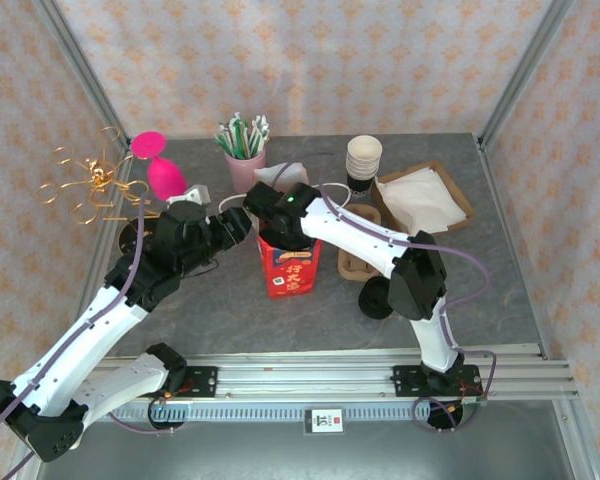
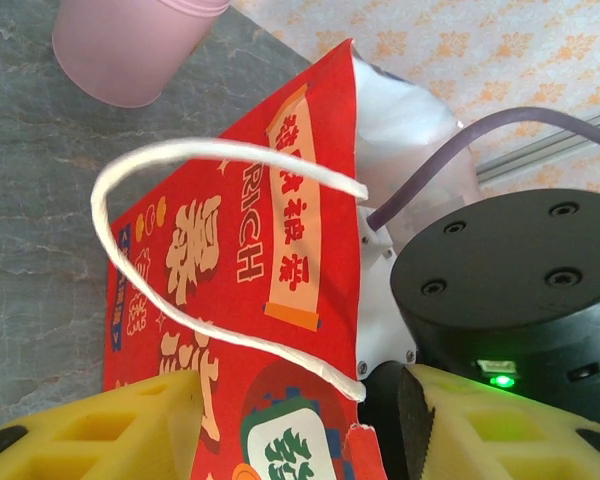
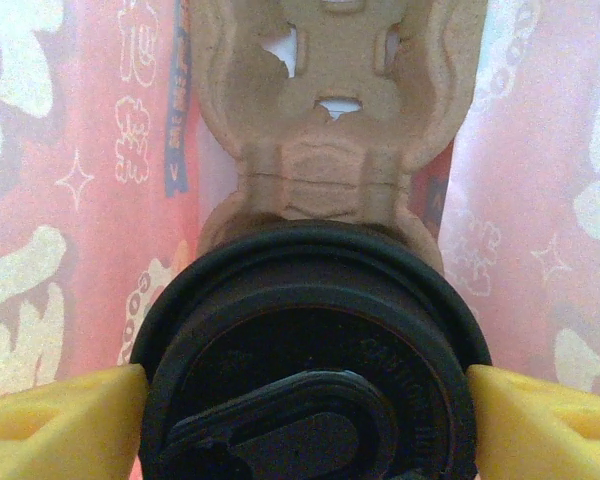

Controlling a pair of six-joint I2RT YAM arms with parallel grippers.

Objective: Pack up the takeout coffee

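A red paper bag with printed characters stands upright at the table's middle. My left gripper is at the bag's upper left edge. In the left wrist view its yellow fingers stand apart, with the bag's red wall and white cord handle between them, so my left gripper is open. My right gripper reaches down into the bag's mouth. In the right wrist view, the black-lidded coffee cup sits in a brown pulp carrier inside the bag. My right gripper is open, its fingers spread to the lid's rim.
Behind the bag stand a pink cup of straws, a stack of paper cups and a brown tray with napkins. Another pulp carrier lies right of the bag. A pink goblet and gold wire stand are at the back left.
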